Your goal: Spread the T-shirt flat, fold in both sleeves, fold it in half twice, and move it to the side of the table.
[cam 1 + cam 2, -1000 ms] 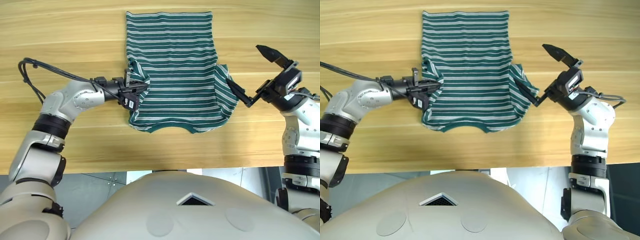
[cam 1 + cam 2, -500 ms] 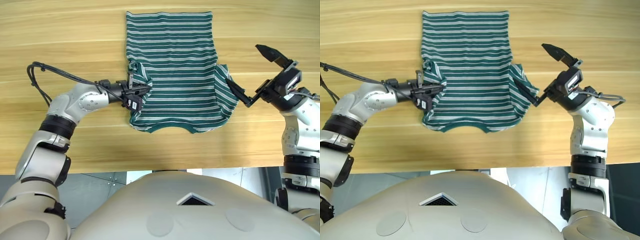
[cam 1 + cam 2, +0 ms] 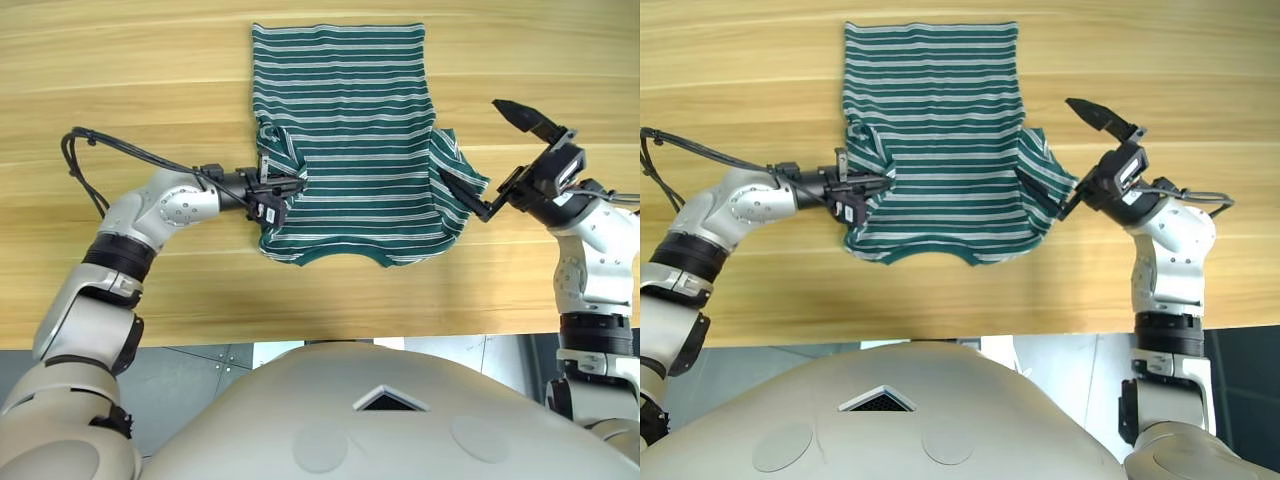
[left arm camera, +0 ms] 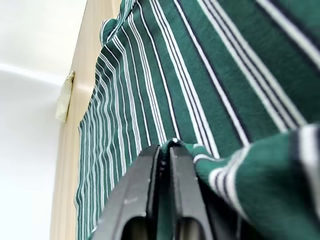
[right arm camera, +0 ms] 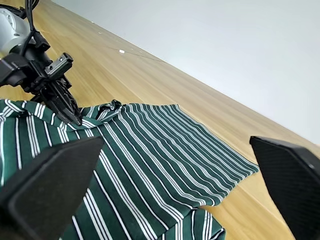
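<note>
The T-shirt (image 3: 345, 130), green with pale stripes, lies on the wooden counter (image 3: 150, 80) with its collar toward the robot and its hem on the far side. The body panel is mostly flat. The 2 sleeves are rumpled rather than folded cleanly.

At the shirt's left edge, the left sleeve (image 3: 272, 140) is bunched and partly drawn onto the chest. The left pincer (image 3: 290, 185) is clenched on a fold of this sleeve. The left wrist view shows its 2 fingers (image 4: 150, 190) pressed together with striped cloth caught between them.

At the shirt's right edge, the right sleeve (image 3: 458, 185) sticks out in a loose flap. The right pincer (image 3: 472, 140) is spread wide and grips nothing. Its lower finger hovers above the sleeve and its upper finger is raised clear, beyond the shirt's right side.

The spreading looks done, and the step in hand appears to be folding in the sleeves, with neither one settled. Next, the left arm likely needs to let go of its sleeve where it lies and pull back. The right pincer would need to close on the flap's edge before drawing it inward. Pulling too hard could drag the body panel and wrinkle it.
</note>
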Robot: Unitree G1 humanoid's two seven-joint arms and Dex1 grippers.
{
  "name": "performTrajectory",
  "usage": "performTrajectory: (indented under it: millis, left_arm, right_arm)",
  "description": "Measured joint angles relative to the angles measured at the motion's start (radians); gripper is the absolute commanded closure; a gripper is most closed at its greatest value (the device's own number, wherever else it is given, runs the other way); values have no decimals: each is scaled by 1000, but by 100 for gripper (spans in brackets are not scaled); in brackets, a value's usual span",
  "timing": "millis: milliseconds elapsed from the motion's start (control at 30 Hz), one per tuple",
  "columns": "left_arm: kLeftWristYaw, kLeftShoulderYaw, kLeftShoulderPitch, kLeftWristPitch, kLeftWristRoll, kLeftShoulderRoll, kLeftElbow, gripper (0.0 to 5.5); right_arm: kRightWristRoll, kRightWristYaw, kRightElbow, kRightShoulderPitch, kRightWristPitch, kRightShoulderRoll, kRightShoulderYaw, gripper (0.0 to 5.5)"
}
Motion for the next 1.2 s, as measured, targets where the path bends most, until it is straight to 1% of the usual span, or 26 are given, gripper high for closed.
performTrajectory:
  millis: [100,200,233,367,433,533,700,733,833,900,933,967,1000,1200]
  left_arm:
    - [-24,1,14,0,-62,-1,-4,438]
    - [-22,26,22,-1,-118,-19,-47,394]
    - [-10,35,22,-1,-121,-23,-53,372]
    - [15,46,23,-1,-139,-55,-54,310]
    - [-7,46,52,-20,-219,-60,-72,280]
    - [-82,48,145,-31,-392,-25,-148,237]
    - [-119,153,223,-33,-474,95,-149,161]
    - [-139,156,249,-33,-512,109,-159,144]
    - [-189,162,296,-29,-605,114,-194,93]
    - [-200,168,298,-21,-612,102,-191,64]
    - [-204,168,299,-21,-611,90,-185,34]
    - [-210,165,304,-20,-609,73,-178,21]
    - [-215,162,308,-20,-609,67,-174,12]
    - [-260,142,347,-19,-606,18,-145,12]
  right_arm:
    - [0,0,0,0,0,0,0,10]
    - [0,0,-1,0,0,0,1,10]
    - [0,0,-1,0,0,1,1,10]
    - [0,0,2,-1,0,2,1,10]
    - [-1,0,5,-2,-1,3,1,10]
    - [-1,0,11,-4,-1,4,0,10]
    - [-1,-2,14,-3,-4,4,-3,10]
    - [-1,-3,14,-3,-6,5,-2,10]
    - [-4,-11,26,-3,-15,14,0,10]
    - [-9,-11,29,-3,-15,15,2,10]
    - [-9,-11,29,-3,-16,15,2,10]
    - [-9,-11,29,-3,-16,15,2,10]
    - [-9,-11,29,-3,-16,15,2,10]
    - [-9,-11,29,-2,-17,15,1,10]
